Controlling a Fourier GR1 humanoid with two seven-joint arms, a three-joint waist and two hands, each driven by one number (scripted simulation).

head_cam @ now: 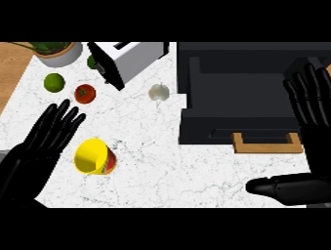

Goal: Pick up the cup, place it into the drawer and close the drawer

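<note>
A yellow cup (93, 156) with a red and green side stands upright on the white marble counter (175, 166), its mouth facing up. My left hand (34, 156) rests open just left of the cup, fingers straight and pointing up, not touching it. Over the right side, my right hand (319, 141) is open with fingers straight up and the thumb (283, 187) stretched left. The dark drawer unit (247, 93) stands at the right, its wooden-handled drawer (266, 143) pulled wide open toward me, left of my right hand.
A toaster (125, 61) stands at the back. A lime (54, 81), a tomato (86, 93), a garlic bulb (159, 92) and a potted plant (56, 51) sit on the far part of the counter. Wooden floor shows at the left edge.
</note>
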